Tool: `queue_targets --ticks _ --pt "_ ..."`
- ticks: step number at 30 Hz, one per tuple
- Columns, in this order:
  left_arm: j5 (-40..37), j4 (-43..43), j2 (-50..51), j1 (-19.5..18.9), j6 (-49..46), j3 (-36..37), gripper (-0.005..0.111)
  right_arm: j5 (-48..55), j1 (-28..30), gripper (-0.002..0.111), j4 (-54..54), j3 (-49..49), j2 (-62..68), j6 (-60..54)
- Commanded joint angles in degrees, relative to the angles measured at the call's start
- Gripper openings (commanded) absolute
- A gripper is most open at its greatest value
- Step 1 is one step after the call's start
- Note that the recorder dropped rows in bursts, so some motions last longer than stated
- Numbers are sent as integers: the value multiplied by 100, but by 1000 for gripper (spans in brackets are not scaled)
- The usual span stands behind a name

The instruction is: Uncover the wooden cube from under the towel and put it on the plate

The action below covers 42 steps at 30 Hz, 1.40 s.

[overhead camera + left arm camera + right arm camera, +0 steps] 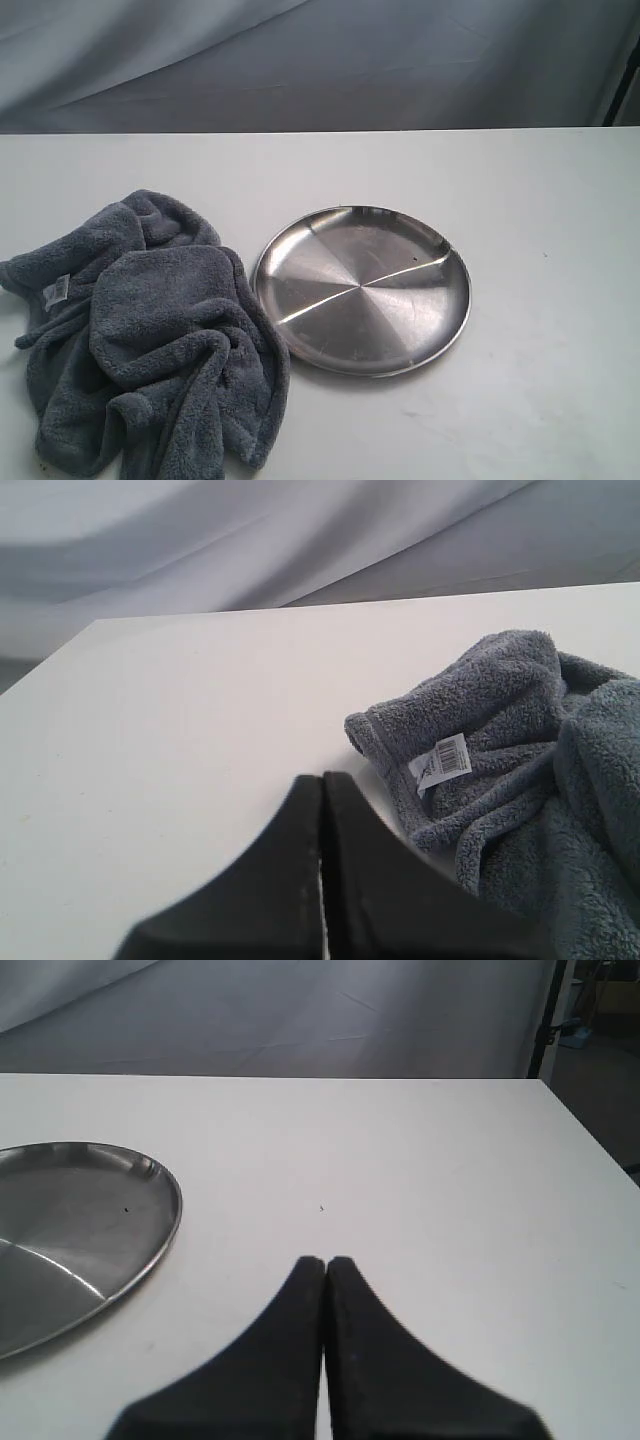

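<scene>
You are looking at a white table [560, 200] with a grey draped backdrop [300, 60] hanging behind its far edge. On the left of the exterior view you have the towel [160, 330], dark grey and fluffy, bunched into a loose heap with thick folds; its nearest part runs off the bottom of that picture. Just beside it on the right, with their edges touching or nearly so, you see the plate [362, 290], round, shiny steel, lying flat with nothing on it and a few bright streaks of reflection across its face.

You cannot see the cube in any view; the towel's folds hide whatever lies beneath them.

Neither arm shows in the exterior view. In the left wrist view your left gripper [322, 780] hangs above bare table near the towel's edge, its two black fingers pressed together and holding nothing. In the right wrist view your right gripper [325, 1262] hangs over bare table beside the plate's rim, its fingers likewise together and empty.

The towel's small white label [442, 762], printed with a barcode, sits on a fold close to the left gripper. A tiny dark speck [321, 1208] marks the table ahead of the right gripper.
</scene>
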<state>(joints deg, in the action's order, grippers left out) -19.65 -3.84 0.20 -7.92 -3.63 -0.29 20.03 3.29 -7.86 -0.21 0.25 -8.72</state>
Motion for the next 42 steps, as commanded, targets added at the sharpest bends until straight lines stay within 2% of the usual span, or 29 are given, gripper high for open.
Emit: queue_targets --ticks 1,13,23,29,35,38,42 --pt "24 26 -20 -8 14 29 0 -3 12 0 -38 21 -25 13" --pt "24 26 -20 -8 14 29 0 -56 12 0 -38 21 -25 13" --pt "24 26 -20 -8 14 29 0 -1099 12 0 -92 21 -25 13" --pt "24 26 -20 -8 14 29 0 -2142 12 0 -594 21 -25 24" --pt "24 26 -20 -8 14 29 0 -3119 12 0 -2184 21 -25 551" --pt "24 26 -20 -8 14 29 0 -2960 12 0 -2244 21 -25 842" --pt "24 26 -20 -8 14 29 0 -1619 12 0 -1670 -737 -25 610"
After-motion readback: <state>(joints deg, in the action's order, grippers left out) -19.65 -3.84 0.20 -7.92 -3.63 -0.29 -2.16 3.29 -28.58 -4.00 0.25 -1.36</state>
